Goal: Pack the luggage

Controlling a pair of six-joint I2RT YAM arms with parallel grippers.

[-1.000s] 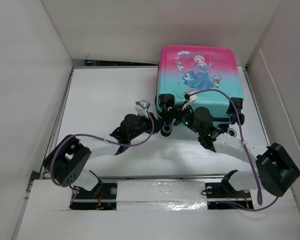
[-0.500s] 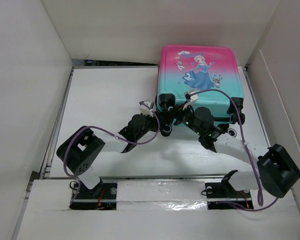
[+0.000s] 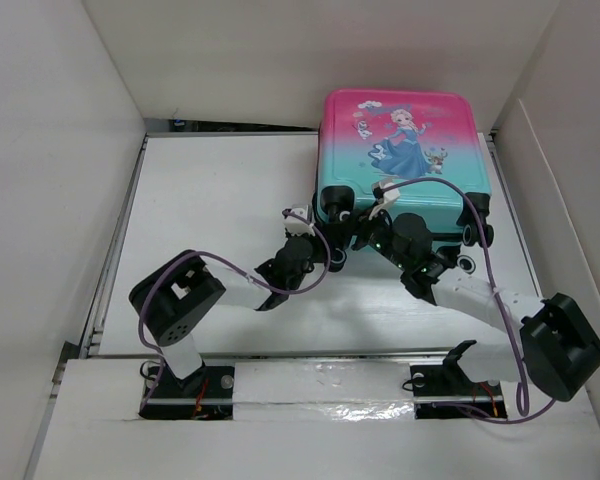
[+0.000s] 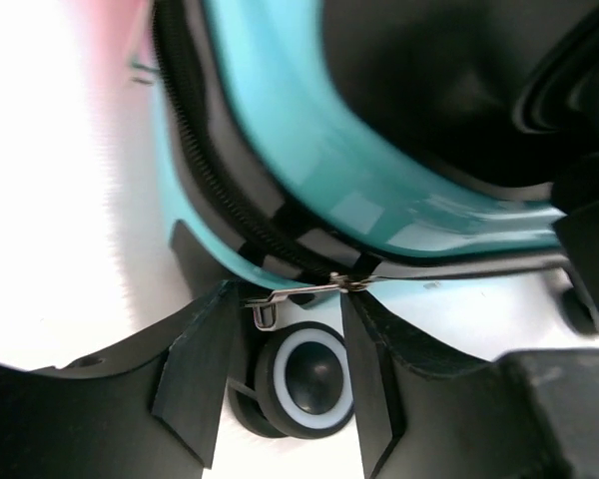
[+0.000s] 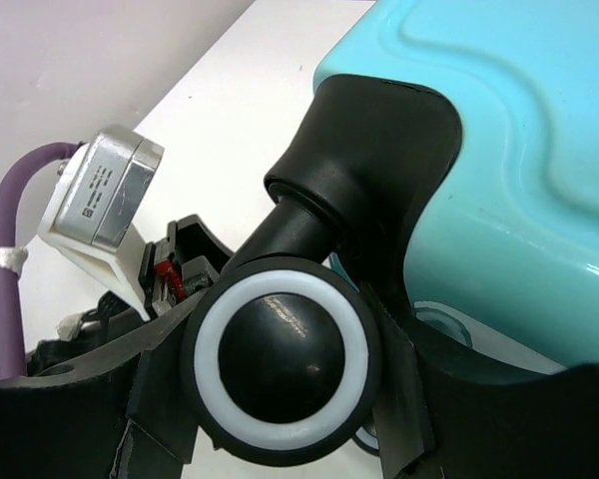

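I see my left fingers [image 4: 195, 379] standing apart astride the zipper pull [image 4: 299, 294] at the luggage [image 3: 400, 150] 's teal corner, while my right fingers [image 5: 399, 399] are clamped on its black wheel [image 5: 280, 364].

1. The top view is bright and even, lit from above. The white worktop [image 3: 220, 190] and walls [image 3: 60, 150] are nearly washed out, with just soft, short shadows under the arms and beside the luggage [image 3: 400, 150].
2. Left wrist cam: the whole left side is blown out to white-pink glare. The shell's so close it goes mushy, though the zipper [image 4: 202, 180] reads fairly crisp. The bottom is dark silhouette.
3. Right wrist cam: the wheel [image 5: 280, 359] is sharp with small glints on it. The glossy teal shell shows soft reflections, and the background's a bit soft.
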